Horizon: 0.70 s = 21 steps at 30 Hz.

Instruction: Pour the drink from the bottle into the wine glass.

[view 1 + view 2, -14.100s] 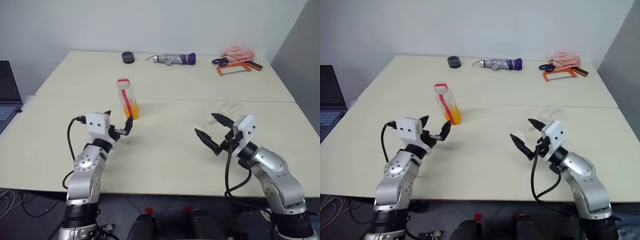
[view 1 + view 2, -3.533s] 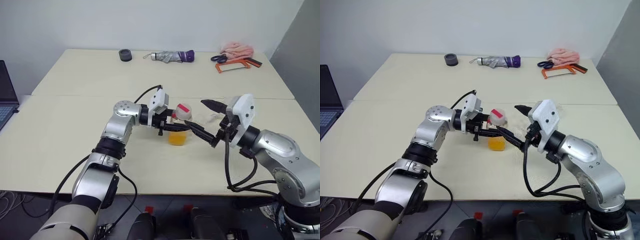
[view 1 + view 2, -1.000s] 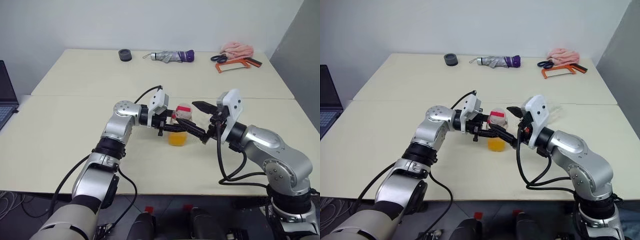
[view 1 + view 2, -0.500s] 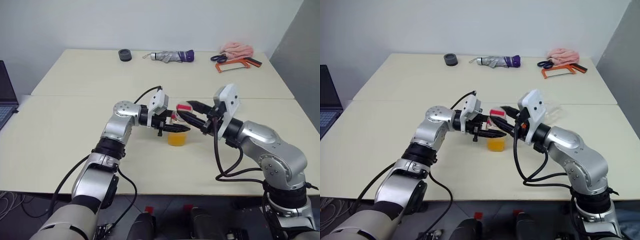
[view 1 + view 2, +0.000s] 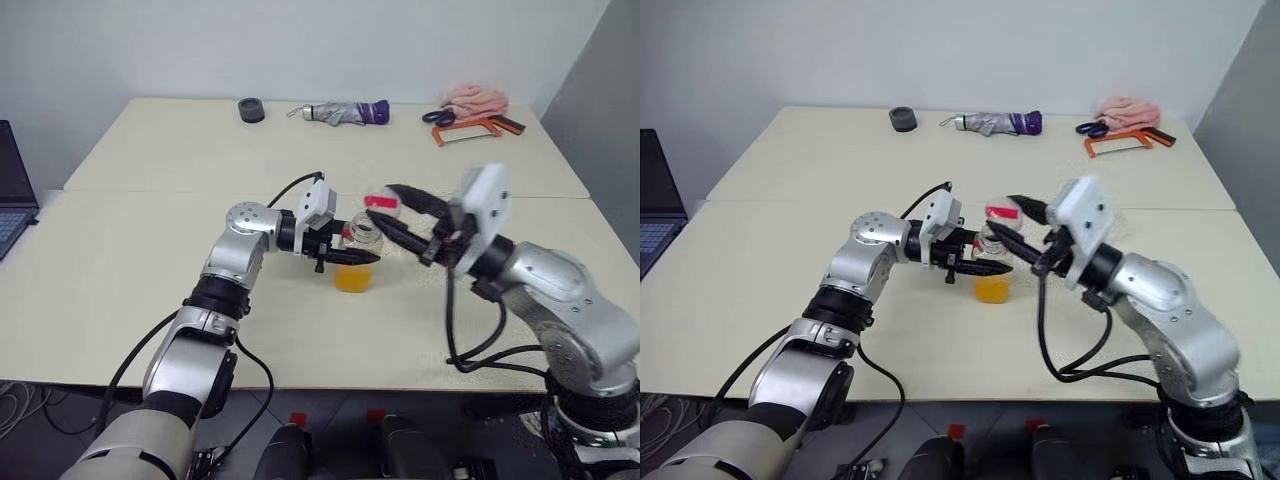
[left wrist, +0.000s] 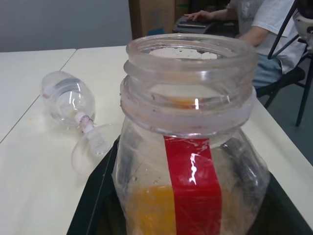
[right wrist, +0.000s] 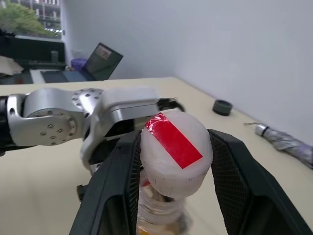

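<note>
On the cream bench [image 5: 150,250], my left hand [image 5: 352,256] clamps the small clear orange-filled plastic bottle [image 5: 356,262] upright, mouth open. My right hand [image 5: 392,209] grips its red-and-white cap [image 5: 380,202] just above. The clear stemmed wine glass [image 6: 73,105] lies toppled beyond, nearer my right.

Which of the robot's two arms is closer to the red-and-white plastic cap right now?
Right. The right gripper holds the red-and-white cap between its fingers, lifted just off the clear plastic bottle. The left gripper clamps that bottle's body, below the cap.
</note>
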### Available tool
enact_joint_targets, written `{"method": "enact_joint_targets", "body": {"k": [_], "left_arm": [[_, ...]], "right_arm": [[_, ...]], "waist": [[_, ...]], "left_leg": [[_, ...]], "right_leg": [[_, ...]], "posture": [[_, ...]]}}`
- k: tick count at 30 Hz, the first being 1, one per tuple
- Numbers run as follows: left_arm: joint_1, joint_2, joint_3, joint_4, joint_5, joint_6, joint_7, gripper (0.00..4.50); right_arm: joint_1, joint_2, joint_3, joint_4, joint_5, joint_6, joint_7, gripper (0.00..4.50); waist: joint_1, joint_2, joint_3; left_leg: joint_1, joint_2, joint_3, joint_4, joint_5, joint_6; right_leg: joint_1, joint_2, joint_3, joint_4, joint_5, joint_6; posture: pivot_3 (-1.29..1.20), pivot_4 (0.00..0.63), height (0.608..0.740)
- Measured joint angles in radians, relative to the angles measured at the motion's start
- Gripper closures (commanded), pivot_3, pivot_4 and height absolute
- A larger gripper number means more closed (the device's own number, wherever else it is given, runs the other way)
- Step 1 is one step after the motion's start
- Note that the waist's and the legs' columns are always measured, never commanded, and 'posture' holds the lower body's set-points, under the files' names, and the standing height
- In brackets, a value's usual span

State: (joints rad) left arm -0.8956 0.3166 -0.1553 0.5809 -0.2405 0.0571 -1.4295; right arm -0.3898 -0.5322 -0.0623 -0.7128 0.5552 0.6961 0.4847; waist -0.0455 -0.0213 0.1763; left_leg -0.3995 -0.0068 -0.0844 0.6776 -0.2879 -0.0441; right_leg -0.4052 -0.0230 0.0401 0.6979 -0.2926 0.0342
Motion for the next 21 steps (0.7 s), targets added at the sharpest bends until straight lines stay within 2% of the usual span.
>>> {"method": "enact_joint_targets", "body": {"k": [4, 8, 10, 11, 16, 21], "left_arm": [[0.014, 0.013, 0.007, -0.013, -0.002, 0.003, 0.002, 2.72], [0.019, 0.012, 0.008, -0.02, -0.005, 0.007, 0.003, 2.72], [0.019, 0.01, 0.008, -0.022, -0.008, 0.007, 0.004, 2.72], [0.019, 0.01, 0.008, -0.022, -0.008, 0.007, 0.005, 2.72], [0.02, 0.012, 0.008, -0.027, -0.01, 0.011, 0.021, 2.72], [0.027, 0.022, 0.046, -0.029, -0.017, 0.024, 0.081, 2.72]], "right_arm": [[0.311, -0.09, -0.11, 0.015, 0.004, -0.001, 0.058, 2.76], [0.503, -0.092, -0.106, 0.175, -0.144, -0.12, 0.05, 2.76], [0.538, -0.086, -0.09, 0.258, -0.23, -0.193, 0.025, 2.03], [0.551, -0.075, -0.081, 0.293, -0.257, -0.216, 0.017, 1.81], [0.582, -0.054, -0.073, 0.34, -0.288, -0.293, 0.033, 0.02], [0.599, -0.104, -0.116, 0.319, -0.256, -0.292, 0.094, 0.0]], "waist": [[0.017, 0.0, 0.0], [0.015, 0.0, 0.0], [0.01, 0.0, 0.0], [0.008, 0.0, 0.0], [0.005, 0.0, 0.0], [0.01, 0.0, 0.0]], "left_leg": [[0.0, -0.001, 0.002, 0.0, 0.0, 0.0], [0.001, -0.002, 0.005, 0.0, 0.0, 0.0], [0.002, -0.001, 0.005, 0.0, 0.0, 0.0], [0.002, 0.0, 0.005, 0.0, 0.0, 0.0], [0.002, 0.0, 0.004, 0.0, 0.0, 0.0], [0.002, 0.0, 0.003, 0.0, 0.0, 0.0]], "right_leg": [[0.001, 0.0, 0.0, -0.001, 0.0, 0.0], [0.001, 0.001, 0.003, 0.0, 0.0, 0.001], [0.001, 0.003, 0.003, 0.0, 0.0, 0.001], [0.001, 0.004, 0.003, 0.0, 0.0, 0.001], [0.001, 0.005, 0.003, 0.001, 0.0, 0.001], [0.001, 0.004, 0.003, 0.001, 0.0, 0.001]], "posture": [[0.0, 0.15, 0.74], [0.0, 0.15, 0.74], [0.0, 0.15, 0.74], [0.0, 0.15, 0.74], [0.0, 0.15, 0.74], [0.0, 0.15, 0.74]]}}
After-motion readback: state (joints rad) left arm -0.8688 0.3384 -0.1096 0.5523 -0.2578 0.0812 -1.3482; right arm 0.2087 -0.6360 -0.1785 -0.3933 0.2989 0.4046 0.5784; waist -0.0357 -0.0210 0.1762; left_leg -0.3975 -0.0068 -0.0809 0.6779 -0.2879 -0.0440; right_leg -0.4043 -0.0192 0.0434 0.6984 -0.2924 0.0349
